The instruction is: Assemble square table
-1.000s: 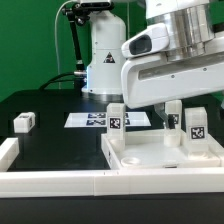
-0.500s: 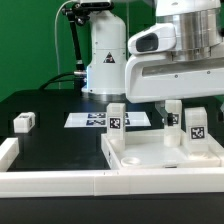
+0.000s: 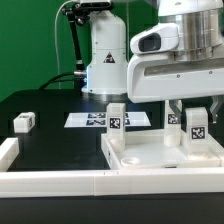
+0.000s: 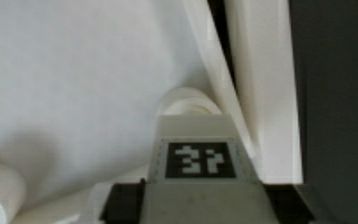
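The white square slab (image 3: 160, 155) lies at the front on the exterior view's right, rim up. Three tagged white legs stand upright on it: one on the left (image 3: 117, 118), one at the back (image 3: 174, 116), one on the right (image 3: 197, 125). My gripper (image 3: 197, 108) comes straight down over the right leg with a finger on each side. In the wrist view the gripper (image 4: 206, 200) has its dark pads (image 4: 137, 200) against both sides of that leg (image 4: 202, 150), above the slab (image 4: 69, 80). A fourth leg (image 3: 24, 122) lies loose on the black table at the far left.
The marker board (image 3: 92, 120) lies flat behind the slab, in front of the arm's base (image 3: 105, 60). White border rails run along the front (image 3: 60, 182) and the left (image 3: 8, 150) of the table.
The hand has turned and shifted a little to the right over the right leg. The legs, the slab and the loose leg have not moved.
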`<state>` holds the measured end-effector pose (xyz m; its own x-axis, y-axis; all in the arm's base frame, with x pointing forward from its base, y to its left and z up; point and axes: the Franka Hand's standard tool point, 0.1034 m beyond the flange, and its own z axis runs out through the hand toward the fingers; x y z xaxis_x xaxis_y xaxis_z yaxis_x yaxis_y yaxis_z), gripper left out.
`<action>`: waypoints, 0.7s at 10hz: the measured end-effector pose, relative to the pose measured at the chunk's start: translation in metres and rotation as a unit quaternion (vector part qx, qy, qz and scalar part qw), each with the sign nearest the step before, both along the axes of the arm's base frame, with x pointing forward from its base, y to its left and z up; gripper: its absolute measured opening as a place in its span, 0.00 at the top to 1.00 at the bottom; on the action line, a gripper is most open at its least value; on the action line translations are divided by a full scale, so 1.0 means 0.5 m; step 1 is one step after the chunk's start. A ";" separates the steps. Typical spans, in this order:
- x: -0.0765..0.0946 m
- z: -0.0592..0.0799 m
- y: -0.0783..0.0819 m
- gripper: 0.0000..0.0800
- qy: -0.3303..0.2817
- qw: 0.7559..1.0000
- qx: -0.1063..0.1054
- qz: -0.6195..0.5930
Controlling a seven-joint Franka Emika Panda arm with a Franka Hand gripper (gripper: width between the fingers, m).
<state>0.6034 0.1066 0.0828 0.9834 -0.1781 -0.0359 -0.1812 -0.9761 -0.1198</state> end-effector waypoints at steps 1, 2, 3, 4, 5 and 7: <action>0.000 0.000 0.000 0.64 0.000 1.000 0.000 0.000; 0.000 0.000 0.000 0.64 0.001 1.000 0.000 -0.006; 0.000 0.000 0.000 0.64 0.001 1.000 0.000 -0.008; 0.000 0.000 0.000 0.64 0.003 1.000 0.000 -0.020; -0.001 0.000 0.001 0.64 0.007 0.998 0.000 -0.057; -0.006 -0.001 0.009 0.64 0.020 0.983 0.000 -0.184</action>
<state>0.6004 0.1110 0.0824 0.8504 -0.5211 -0.0726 -0.5261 -0.8438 -0.1058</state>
